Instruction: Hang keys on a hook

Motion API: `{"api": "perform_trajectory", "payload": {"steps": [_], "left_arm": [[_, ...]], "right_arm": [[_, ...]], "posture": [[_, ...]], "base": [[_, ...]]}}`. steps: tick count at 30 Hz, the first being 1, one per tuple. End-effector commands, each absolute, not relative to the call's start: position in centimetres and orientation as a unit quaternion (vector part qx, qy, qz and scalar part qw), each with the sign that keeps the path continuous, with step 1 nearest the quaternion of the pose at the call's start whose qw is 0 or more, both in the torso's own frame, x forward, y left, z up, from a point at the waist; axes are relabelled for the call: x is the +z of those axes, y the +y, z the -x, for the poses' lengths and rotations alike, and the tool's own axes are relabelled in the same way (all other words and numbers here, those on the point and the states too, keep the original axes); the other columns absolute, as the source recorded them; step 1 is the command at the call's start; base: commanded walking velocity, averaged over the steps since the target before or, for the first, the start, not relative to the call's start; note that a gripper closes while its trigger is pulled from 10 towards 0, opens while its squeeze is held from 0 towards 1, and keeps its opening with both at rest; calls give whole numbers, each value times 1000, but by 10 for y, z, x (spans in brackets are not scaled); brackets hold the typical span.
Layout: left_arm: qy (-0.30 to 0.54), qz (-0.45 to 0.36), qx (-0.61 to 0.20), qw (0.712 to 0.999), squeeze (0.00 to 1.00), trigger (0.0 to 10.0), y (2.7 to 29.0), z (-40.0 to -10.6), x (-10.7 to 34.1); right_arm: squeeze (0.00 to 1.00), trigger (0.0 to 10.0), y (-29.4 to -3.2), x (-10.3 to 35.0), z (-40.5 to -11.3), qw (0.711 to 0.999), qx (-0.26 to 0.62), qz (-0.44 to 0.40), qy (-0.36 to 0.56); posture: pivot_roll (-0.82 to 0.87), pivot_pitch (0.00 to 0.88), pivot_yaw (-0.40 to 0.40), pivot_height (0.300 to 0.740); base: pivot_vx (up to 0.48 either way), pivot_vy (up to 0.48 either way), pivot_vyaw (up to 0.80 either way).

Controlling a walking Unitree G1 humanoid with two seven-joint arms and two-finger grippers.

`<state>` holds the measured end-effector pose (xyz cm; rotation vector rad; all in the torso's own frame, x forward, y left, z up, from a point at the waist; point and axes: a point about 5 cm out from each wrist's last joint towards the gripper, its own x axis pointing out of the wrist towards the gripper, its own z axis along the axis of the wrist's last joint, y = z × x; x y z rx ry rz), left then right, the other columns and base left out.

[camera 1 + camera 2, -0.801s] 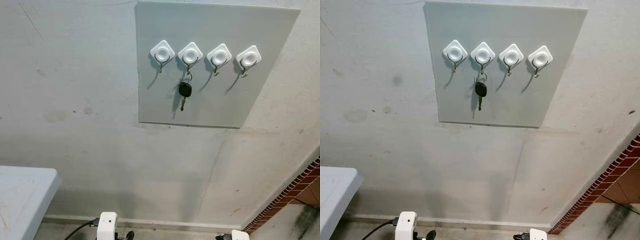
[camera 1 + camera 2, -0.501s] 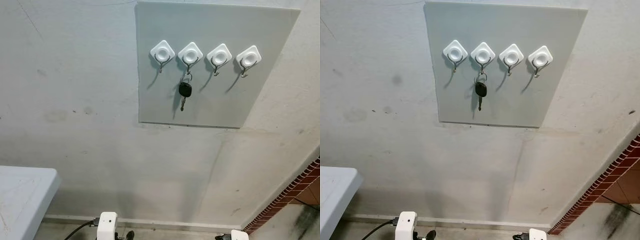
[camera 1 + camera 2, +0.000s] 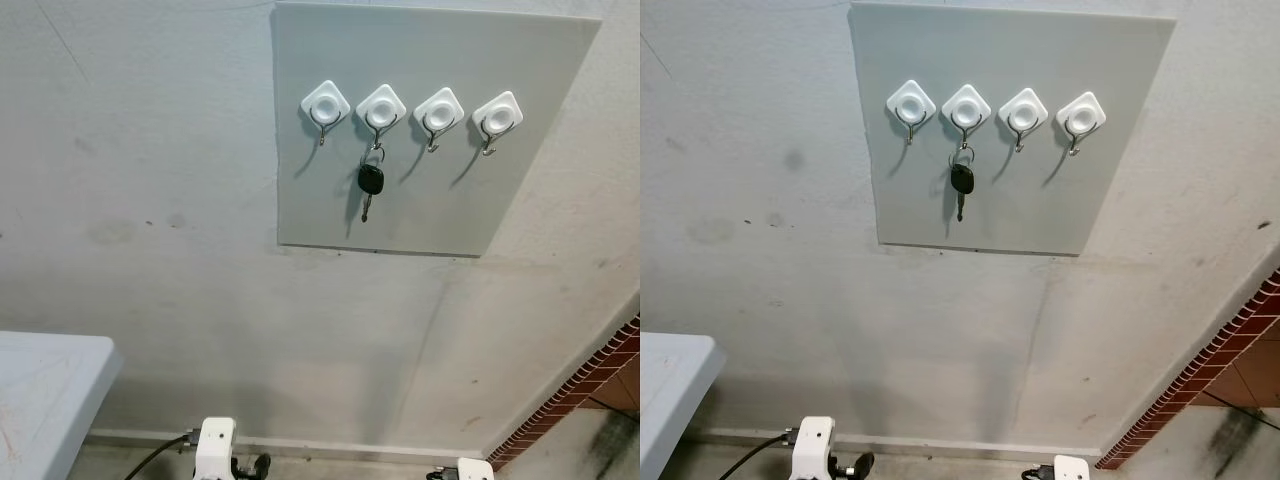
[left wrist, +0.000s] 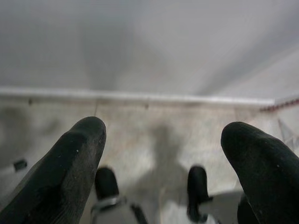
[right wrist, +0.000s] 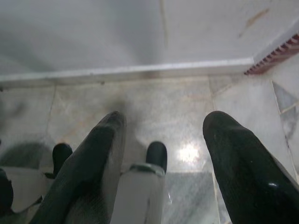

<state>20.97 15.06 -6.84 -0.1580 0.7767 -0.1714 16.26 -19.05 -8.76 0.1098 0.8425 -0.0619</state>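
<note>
Both grippers hang low, down near the floor, and hold nothing. In the left wrist view the left gripper (image 4: 163,149) has its two black fingers (image 4: 70,163) spread well apart, with the pale tiled floor (image 4: 154,116) and a white skirting strip (image 4: 140,96) at the foot of the wall beyond them. In the right wrist view the right gripper (image 5: 163,154) likewise has its fingers (image 5: 238,158) wide apart over glossy marble-like floor tiles, with a bright light spot (image 5: 189,152) reflected on one tile and a strip of red brick (image 5: 275,56) at the far corner.

From the head views, the white tops of the two wrists (image 3: 215,445) sit at the lower edge of the scene, the left one with a black cable running off it. Above them rises a plain grey plastered wall (image 3: 150,200) with faint stains. A pale square board (image 3: 1020,210) is fixed high on this wall, carrying a row of four white diamond-shaped hooks (image 3: 968,105), each with a small metal hook beneath it.

The keys (image 3: 961,181), a black-headed key on a ring, hang from the second hook from the left, dangling straight down against the board, well above and apart from both grippers.

A white worktop (image 3: 45,400) juts in at the lower left, and a slanting line of red brickwork (image 3: 580,385) runs along the lower right.
</note>
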Motion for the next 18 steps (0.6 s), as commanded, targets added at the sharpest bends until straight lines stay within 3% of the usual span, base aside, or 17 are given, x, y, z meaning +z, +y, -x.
{"api": "perform_trajectory", "payload": {"steps": [1, 8, 11, 13, 18], "left_arm": [[335, 88, -87, 934, 0, 10000, 150, -226, -57], [277, 84, -103, 952, 0, 10000, 145, -250, -38], [213, 85, -105, 968, 0, 10000, 146, -272, -16], [208, 85, -104, 969, 0, 10000, 147, -274, -14], [104, 87, -124, 983, 0, 10000, 147, -294, 19]], "right_arm": [[0, 10000, -194, -79, -176, 927, -33, -57, 370], [0, 10000, -196, -58, -206, 957, -17, -48, 287], [0, 10000, -193, -33, -234, 979, 3, -47, 197], [0, 10000, -193, -31, -235, 981, 4, -48, 190], [0, 10000, -182, 3, -258, 995, 44, -35, 79]], "posture": [[12, 0, -9, 740], [11, 0, -6, 740], [13, 0, -7, 740], [14, 0, -7, 740], [15, 0, -9, 740]], "base": [[0, 0, 0], [0, 0, 0], [0, 0, 0], [0, 0, 0], [0, 0, 0]]}}
